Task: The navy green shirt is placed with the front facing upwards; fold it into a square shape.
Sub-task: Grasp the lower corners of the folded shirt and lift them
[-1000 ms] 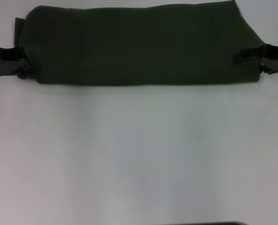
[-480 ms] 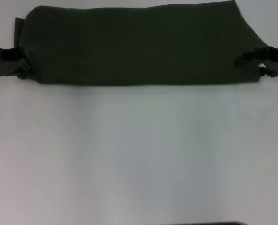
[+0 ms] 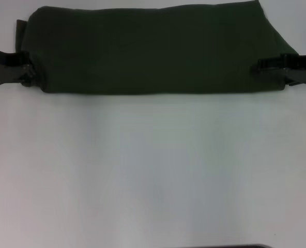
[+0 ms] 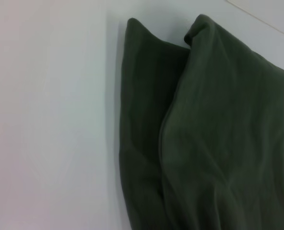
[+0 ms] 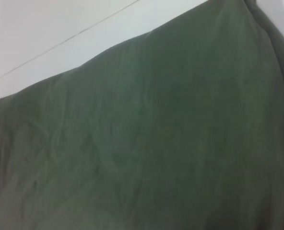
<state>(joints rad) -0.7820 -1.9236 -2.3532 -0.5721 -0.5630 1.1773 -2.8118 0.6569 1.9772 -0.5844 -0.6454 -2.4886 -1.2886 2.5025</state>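
The navy green shirt (image 3: 158,49) lies as a long folded band across the far side of the white table (image 3: 153,170), plain green up, no lettering showing; the left gripper (image 3: 24,74) sits at its left end, where it was a second ago, and I cannot tell how its jaws stand. The right gripper (image 3: 264,64) has just slid inward over the shirt's right end, jaw state unclear too; to me that reads as lining up for the crosswise fold that squares it.
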